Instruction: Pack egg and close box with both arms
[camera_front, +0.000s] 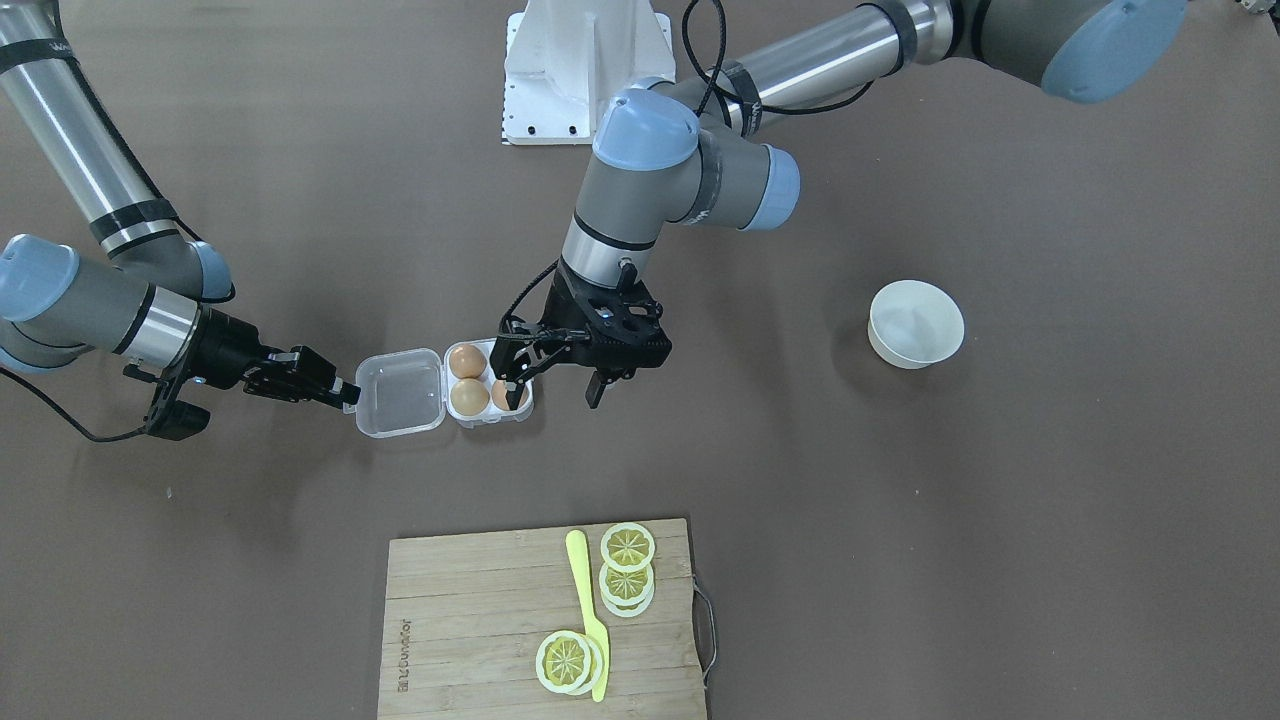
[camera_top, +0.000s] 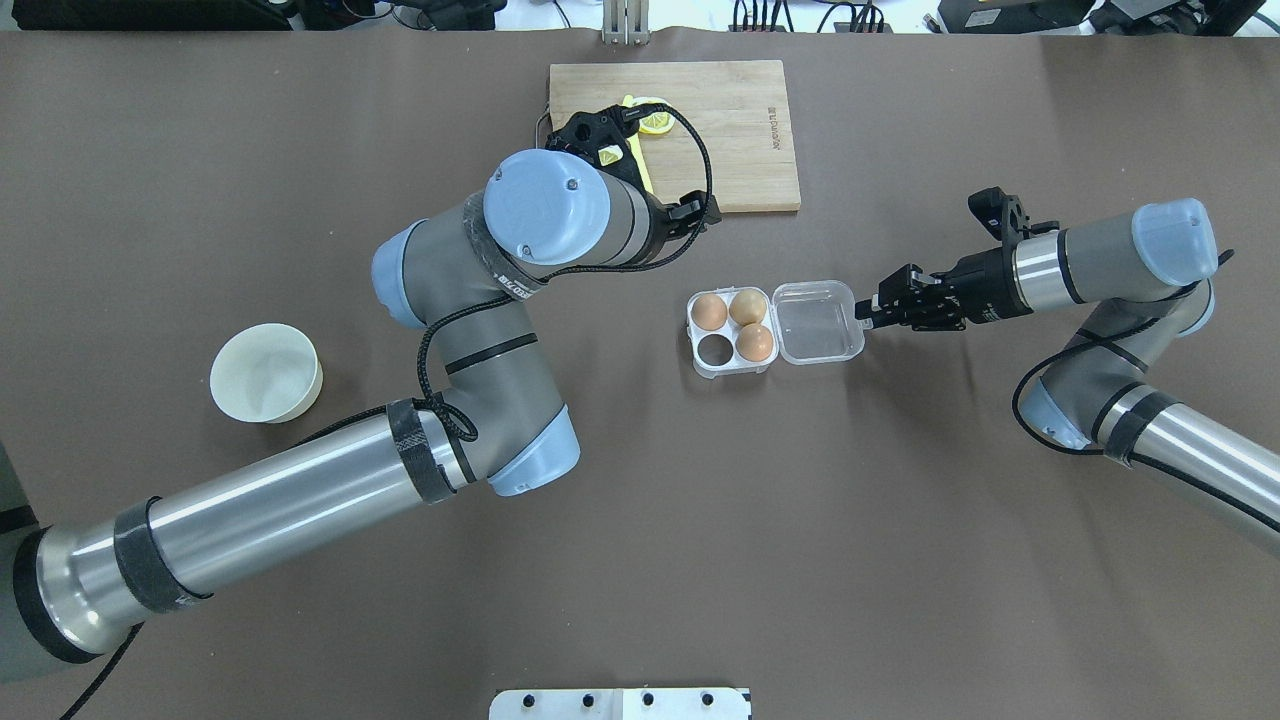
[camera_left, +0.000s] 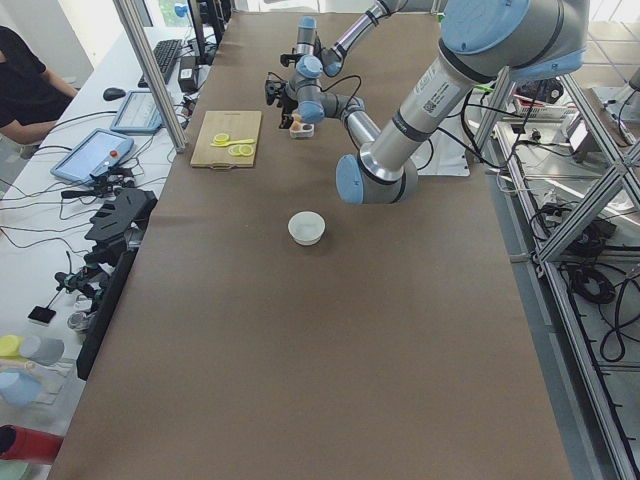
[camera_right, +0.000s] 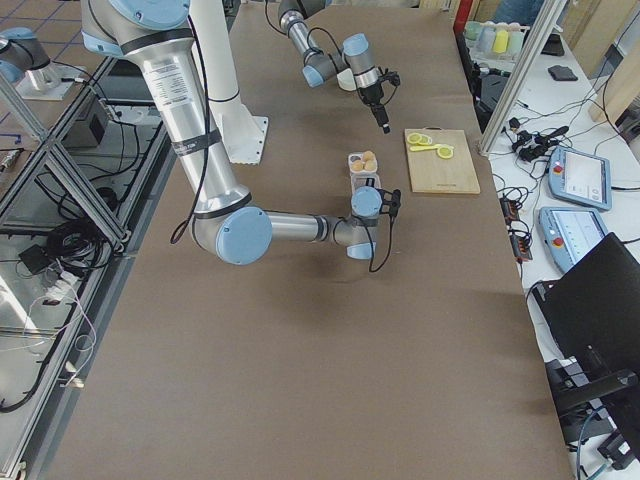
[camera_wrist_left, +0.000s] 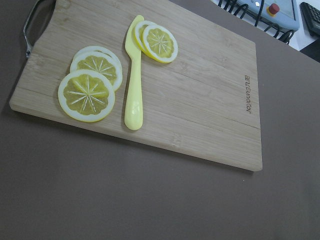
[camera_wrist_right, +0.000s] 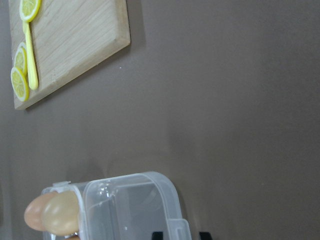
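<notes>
**Item 1, left claw (camera_front: 553, 395).** Mine. Spread wide and holding nothing, it hangs beside the egg case (camera_top: 697, 338), on the cutting board's side. 1 finger (camera_front: 513, 390) crosses the orange-brown egg (camera_top: 709, 312) in the front view, but that egg sits in its cell off to the side.

**Item 2, right claw (camera_front: 347, 393).** Mine. It is narrow and low over the bench (camera_front: 900, 550). Its 2 tips sit either side of the latch tab (camera_wrist_right: 179, 227) on the lid (camera_front: 400, 392), which lies open and flat just ahead. Whether the tips pinch the tab I cannot tell.

**Item 3, other contents.** A paler egg (camera_top: 747, 306) and a browner egg (camera_top: 755, 342) fill the cells nearer the lid. 1 cell (camera_top: 714, 349) is unfilled.

**Item 4, step.** I judge the packing at its end and the closing not yet begun. Next, my left claw must stay clear of the tray and the eggs. My right claw can then swing the lid over its hinge, and the left can press it until the latch catches.

**Item 5, views.**
- Only the front-facing view shows my left claw's spread.
- The overhead view hides that claw under the wrist joint, but it shows the unfilled cell, which the claw covers in the front view.
- The left wrist camera shows none of the case. It shows only the bamboo cutting board (camera_wrist_left: 200, 110), lemon slices (camera_wrist_left: 86, 95) and a yellow knife (camera_wrist_left: 134, 95), well beyond the claw.
- Only the right wrist camera shows the tab between my tips.
</notes>
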